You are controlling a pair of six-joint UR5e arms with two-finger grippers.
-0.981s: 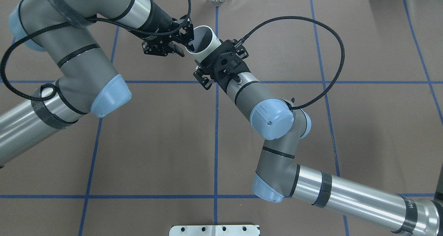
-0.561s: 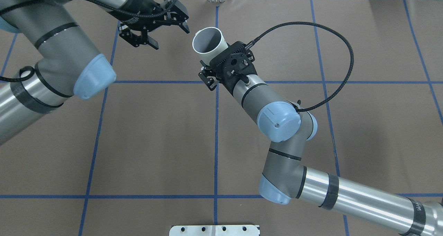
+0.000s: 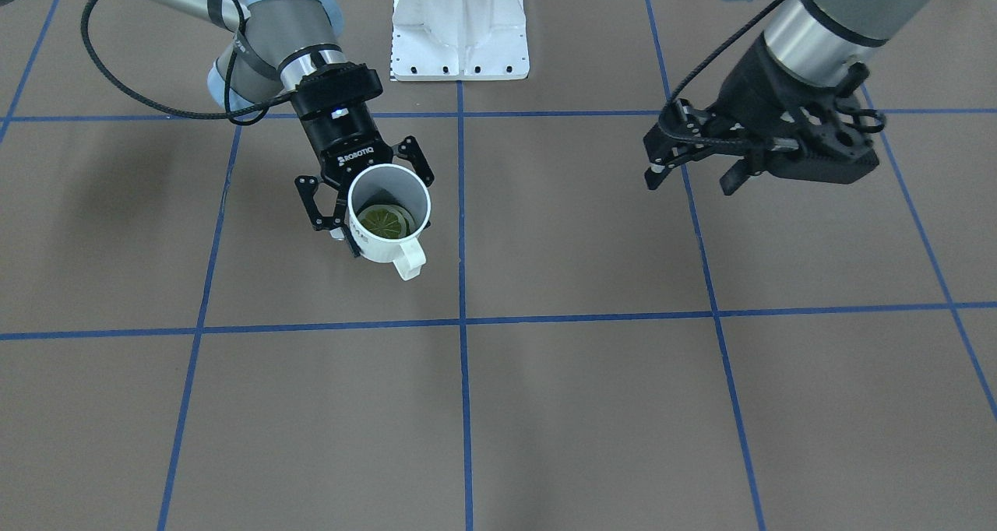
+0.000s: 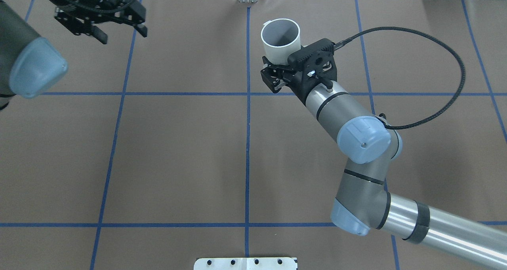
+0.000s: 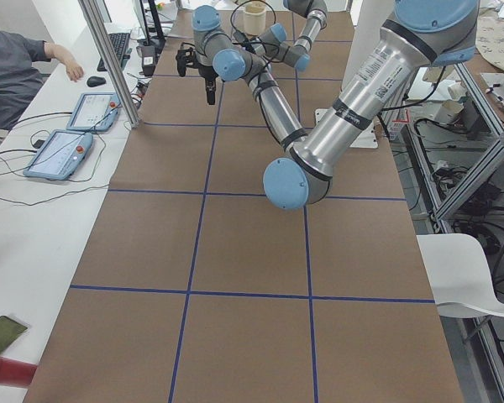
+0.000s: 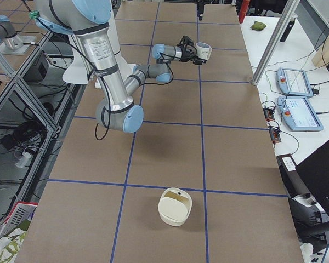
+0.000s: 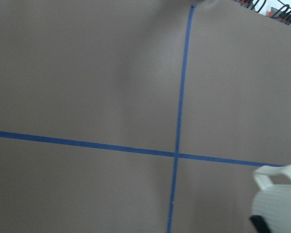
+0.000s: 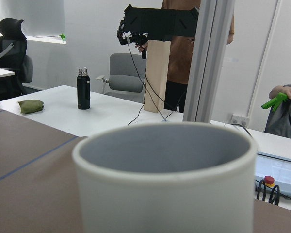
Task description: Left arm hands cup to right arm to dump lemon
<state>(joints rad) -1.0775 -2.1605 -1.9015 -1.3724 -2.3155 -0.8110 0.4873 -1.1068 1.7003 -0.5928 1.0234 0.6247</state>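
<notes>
Left gripper: released, jaws spread, nothing between them, up off the table. It is well apart from the cup, which sits off to its side across a grid line.

Cup: white, held in the air with the mouth up and only slightly tilted. It is not on the table. It sits between the jaws of the right gripper, straight out ahead of that wrist. In the right wrist view its rim fills the bottom of the frame, very close to the camera.

Right gripper: clenched on the cup, one finger on each side of its body, just below the rim. The handle is free and points away from the gripper body.

Lemon: a dull yellow-green slice lying flat on the cup's bottom, loose, below the jaws.

Handling, as a judgement:
- The cup looks rigid and glazed, so it is likely slick and would break if dropped.
- A side-wall pinch is fine, but it needs firm squeeze when tipped.
- The mouth should stay unblocked.
- The lemon is light and should slide out. It may cling if wet.
</notes>
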